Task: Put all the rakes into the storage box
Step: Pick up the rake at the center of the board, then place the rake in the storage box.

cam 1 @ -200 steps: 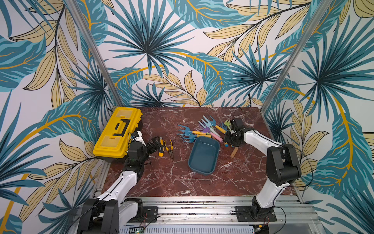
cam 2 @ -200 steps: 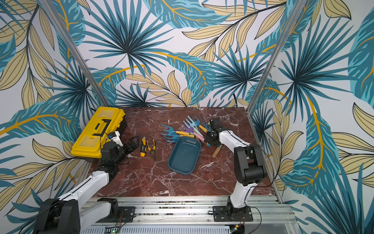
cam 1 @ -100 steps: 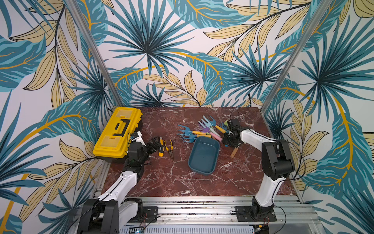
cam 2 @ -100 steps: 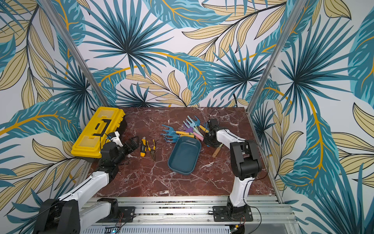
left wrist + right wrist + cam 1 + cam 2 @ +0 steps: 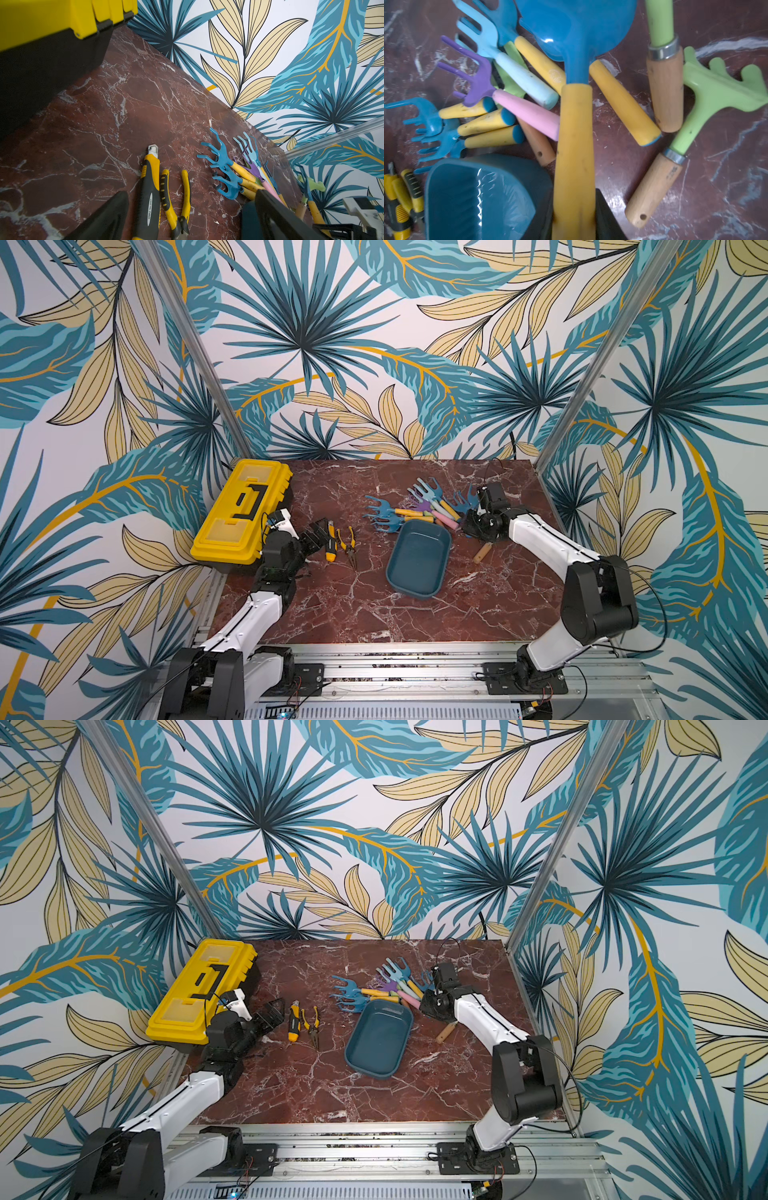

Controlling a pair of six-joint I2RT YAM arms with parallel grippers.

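Note:
The storage box (image 5: pixel 419 560) (image 5: pixel 379 1040) is an empty dark teal tub near the table's middle, and it also shows in the right wrist view (image 5: pixel 477 199). Just behind it lies a pile of hand rakes (image 5: pixel 415 510) with blue, purple and green heads. My right gripper (image 5: pixel 478 526) (image 5: pixel 574 207) is shut on the yellow handle of a blue-headed rake (image 5: pixel 575 124) at the pile's right edge, close to the box's far right corner. The rake's blue tines (image 5: pixel 465 499) poke out beyond the gripper. My left gripper (image 5: pixel 316 533) (image 5: pixel 191 195) rests open near the toolbox, holding nothing.
A yellow toolbox (image 5: pixel 243 510) stands at the far left. A yellow-black utility knife (image 5: pixel 330 541) and pliers (image 5: pixel 349 545) lie just in front of my left gripper. A green rake with a wooden handle (image 5: pixel 716 89) lies to the right of the held one.
My right gripper's jaws have closed on the yellow handle and its arm has lifted a little. The left arm has not moved.

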